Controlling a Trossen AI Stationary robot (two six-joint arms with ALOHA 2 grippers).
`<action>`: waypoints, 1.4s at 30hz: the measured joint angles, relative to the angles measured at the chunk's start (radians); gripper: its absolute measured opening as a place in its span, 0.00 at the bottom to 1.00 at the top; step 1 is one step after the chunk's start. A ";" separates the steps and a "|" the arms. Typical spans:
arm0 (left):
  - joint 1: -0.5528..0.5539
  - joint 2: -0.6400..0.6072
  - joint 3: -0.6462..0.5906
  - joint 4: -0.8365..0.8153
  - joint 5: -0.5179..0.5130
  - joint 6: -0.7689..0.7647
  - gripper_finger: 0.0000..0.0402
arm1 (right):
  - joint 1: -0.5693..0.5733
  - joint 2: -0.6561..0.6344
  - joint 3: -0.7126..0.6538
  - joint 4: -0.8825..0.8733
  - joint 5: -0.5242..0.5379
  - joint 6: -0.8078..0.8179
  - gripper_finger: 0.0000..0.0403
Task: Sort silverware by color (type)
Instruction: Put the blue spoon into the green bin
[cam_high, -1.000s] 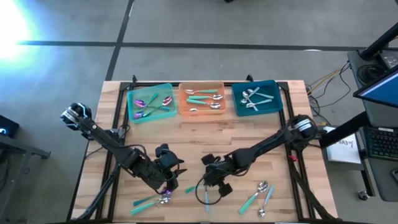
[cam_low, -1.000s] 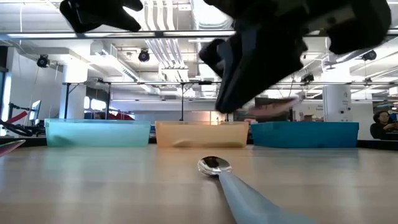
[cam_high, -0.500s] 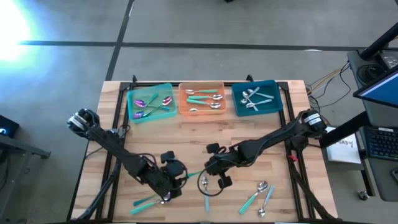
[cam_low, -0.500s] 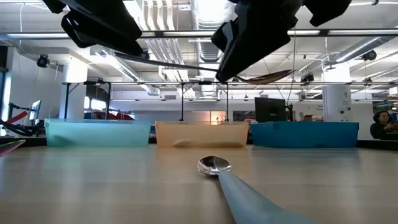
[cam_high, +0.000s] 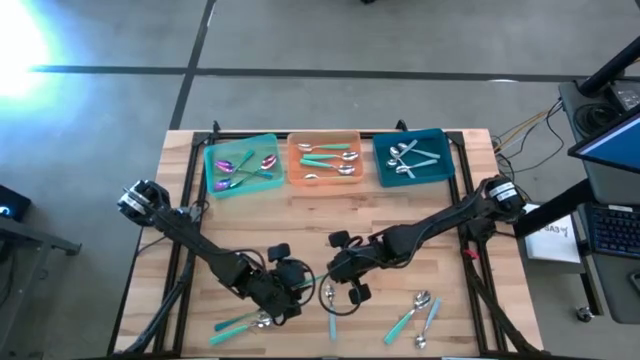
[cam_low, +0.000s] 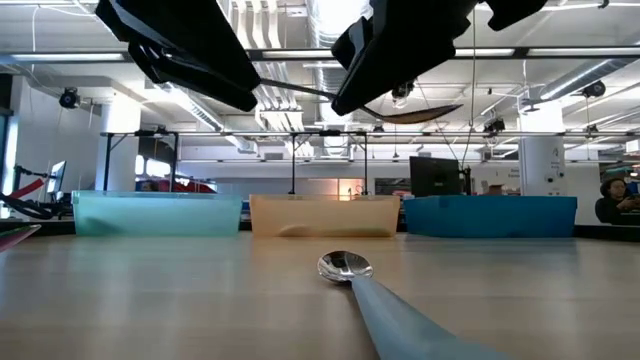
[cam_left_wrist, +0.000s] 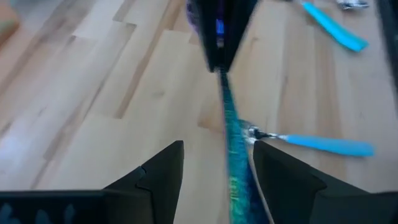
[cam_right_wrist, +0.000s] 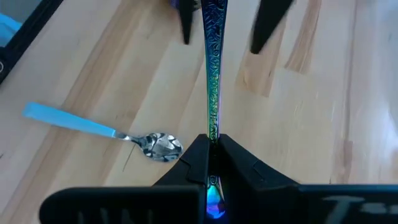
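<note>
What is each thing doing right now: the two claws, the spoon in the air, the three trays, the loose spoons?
right gripper: shut on the held spoon's handle.
left gripper: open, fingers either side of that handle.
held spoon: in the air above the table.
green tray: holds purple-headed spoons.
orange tray: holds teal-handled spoons.
teal tray: holds silver spoons.
loose spoons: lying on the table, unsorted.

We see a table of pale, matt wooden planks. On it, well in front of the orange tray of translucent plastic, the spoon in the right gripper shows a glossy, iridescent, patterned metal handle; matt black fingers.
</note>
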 joint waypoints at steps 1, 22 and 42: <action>0.001 0.000 0.003 -0.008 -0.012 0.000 0.44 | 0.000 0.000 0.000 0.000 0.002 0.002 0.03; 0.013 -0.009 0.023 -0.085 0.034 -0.069 0.01 | 0.007 0.000 0.002 0.013 0.002 -0.007 0.02; 0.049 -0.020 0.020 -0.197 -0.086 -0.122 0.00 | 0.009 -0.002 0.155 -0.234 -0.004 0.002 0.23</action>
